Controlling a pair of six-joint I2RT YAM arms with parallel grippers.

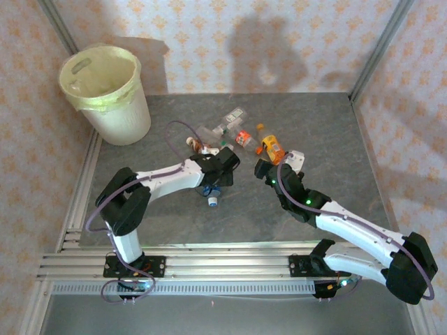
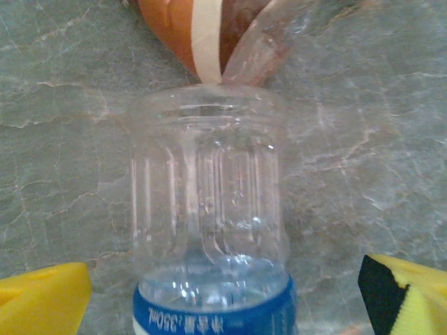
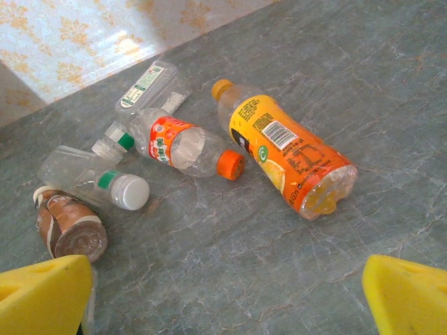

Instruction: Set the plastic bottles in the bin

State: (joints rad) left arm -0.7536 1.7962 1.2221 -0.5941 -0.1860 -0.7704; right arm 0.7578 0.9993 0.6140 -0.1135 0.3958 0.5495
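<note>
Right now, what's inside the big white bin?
Inside the bin I see just its pale yellow bag. Its near wall covers the bottom, so I can't see down there.

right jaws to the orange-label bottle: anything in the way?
No. In the right wrist view, bare table runs from the right gripper, jaws open, up to the orange-label bottle.

A round cream-white plastic bin (image 1: 124, 115), lined with a pale yellow bag, is seen standing upright at the far left corner of the grey table (image 1: 335, 139). The small clear plastic bottles (image 1: 237, 136) are laid on their sides in a loose group near the middle, well apart from the bin. In the right wrist view an orange-labelled bottle (image 3: 290, 150) is found at the right, a crumpled red-labelled bottle (image 3: 188, 143) just beside it, and a white-capped bottle (image 3: 94, 181) and a brown-wrapped bottle (image 3: 70, 227) at the left. A ribbed blue-labelled bottle (image 2: 209, 209) is laid nearest.
</note>
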